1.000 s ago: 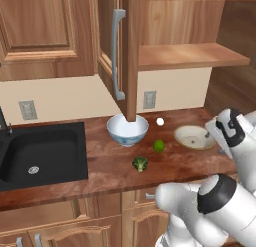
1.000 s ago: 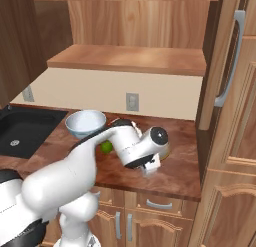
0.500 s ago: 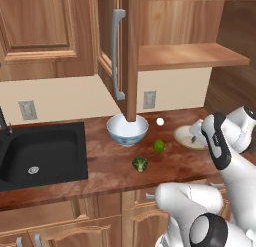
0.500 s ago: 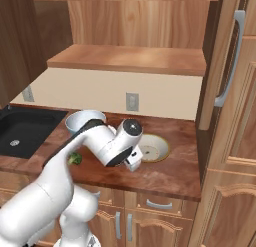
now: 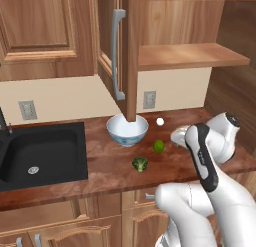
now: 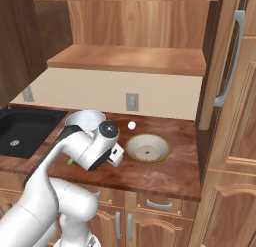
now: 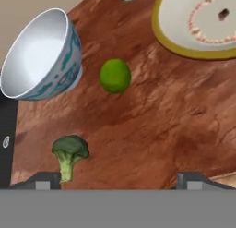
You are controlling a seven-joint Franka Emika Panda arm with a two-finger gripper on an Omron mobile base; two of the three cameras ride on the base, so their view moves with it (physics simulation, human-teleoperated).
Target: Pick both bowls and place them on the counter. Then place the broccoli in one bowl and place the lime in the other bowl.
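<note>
Tool [image 7: 120,178] open, broccoli [image 7: 69,154] stem toward it

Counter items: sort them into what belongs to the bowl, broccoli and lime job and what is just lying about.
Belongs to the job:
- white-and-blue bowl
- beige bowl
- broccoli, loose on the counter
- lime, loose between the bowls
- open tool, empty

Just lying about:
- small white ball
- black sink
- open cabinet door
</note>
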